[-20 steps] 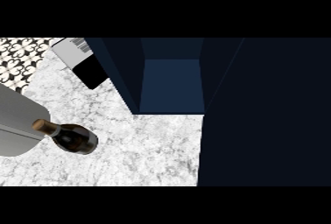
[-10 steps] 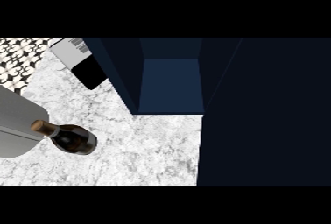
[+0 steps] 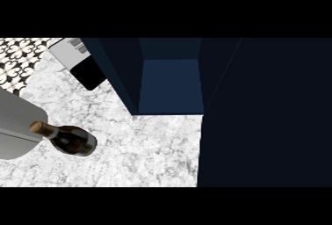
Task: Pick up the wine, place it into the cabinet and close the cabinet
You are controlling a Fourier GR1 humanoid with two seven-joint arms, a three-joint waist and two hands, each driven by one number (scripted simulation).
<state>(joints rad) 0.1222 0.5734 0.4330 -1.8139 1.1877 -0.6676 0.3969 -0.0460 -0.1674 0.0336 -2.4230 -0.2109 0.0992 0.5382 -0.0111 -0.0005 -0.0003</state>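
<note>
Dark glass wine bottle (image 3: 73, 139) with a tan cork top, standing upright on the white marbled counter (image 3: 149, 145), well to the left of the open dark blue cabinet (image 3: 170, 83) and nearer than its mouth. Touching or overlapping the grey rounded object at the far left; impossible to say from above whether that is contact or mere overlap. Neither hand showing anywhere, so no telling whether fingers are apart, together or clamped on the bottle.

Likely handling as a rigid, fairly heavy thing for its width: glass, smooth and slippery, breakable if knocked over or set down hard, top-heavy in feel once lifted by the neck. Best taken round the broad body below the shoulder rather than at the thin neck, keeping it upright on the way toward the cabinet's blue inner floor.

Looking straight down, so only the cork, the neck and the shoulder showing; the bottle's height and any label staying hidden. Grey rounded object cut off by the left edge. Cabinet's right part merging into a large near-black mass (image 3: 266, 114), probably the open door or the cabinet's side, not separable here. Cabinet depth and any shelf hard to judge. Left of the cabinet and beyond the bottle, a grey and black flat box-like thing (image 3: 81, 61), identity unclear, beside a patch of black-and-white patterned tile (image 3: 19, 57).
</note>
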